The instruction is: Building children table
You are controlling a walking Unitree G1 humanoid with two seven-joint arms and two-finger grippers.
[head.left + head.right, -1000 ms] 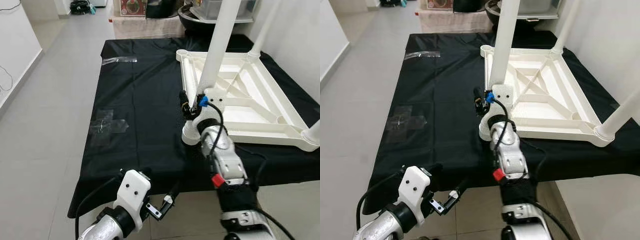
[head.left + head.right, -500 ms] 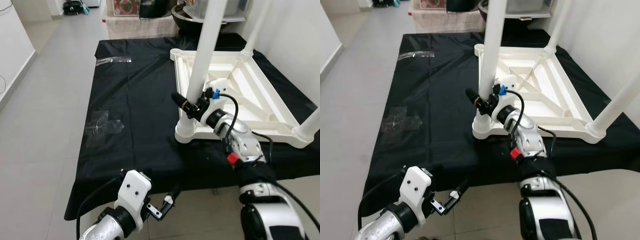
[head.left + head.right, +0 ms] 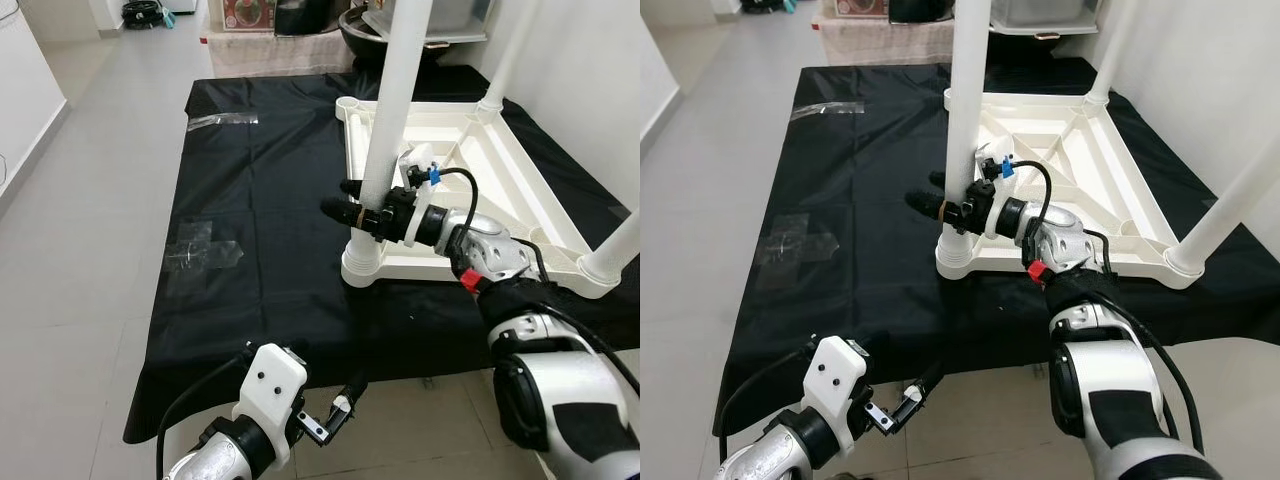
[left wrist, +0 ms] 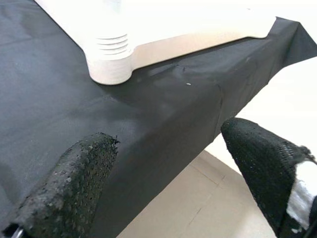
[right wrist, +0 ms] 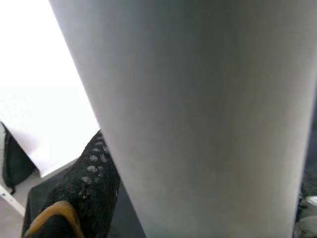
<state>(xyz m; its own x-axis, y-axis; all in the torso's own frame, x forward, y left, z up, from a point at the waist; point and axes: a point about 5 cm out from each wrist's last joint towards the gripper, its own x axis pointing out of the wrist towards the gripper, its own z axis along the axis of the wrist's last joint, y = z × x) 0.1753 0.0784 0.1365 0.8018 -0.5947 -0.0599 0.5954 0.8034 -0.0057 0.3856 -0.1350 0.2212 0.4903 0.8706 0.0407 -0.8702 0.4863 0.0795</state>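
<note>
**G1 has a table leg in its right gripper, tabletop lying upside down**

Going left to right: the left gripper hangs idle down at about 7 o'clock in the head view, just off the near edge of the black cloth. Its wrist camera shows the two fingers spread wide with nothing between them.

Past centre, the white tabletop lies underside up on the cloth, ribs showing, toward 2 o'clock. The near-left leg stands upright in its corner socket. The right gripper is wrapped around that leg low down, one black finger on each side of the tube, closed onto it. In the right wrist view the leg is pressed right up against the lens with one finger beside it.

For the step in hand (looks like seating or twisting the leg into the socket), the robot would do well to keep the tube dead vertical and push straight down along its axis. Any sideways lean could bind the threads or drag the whole tabletop across the cloth, since nothing is pinning it down.

Hard to tell: whether the leg is fully home in the socket. The leg tops are cut off by the frame. Two more legs stand at the far and right corners, and the far-left corner socket looks empty, though the leg partly blocks it.
</note>
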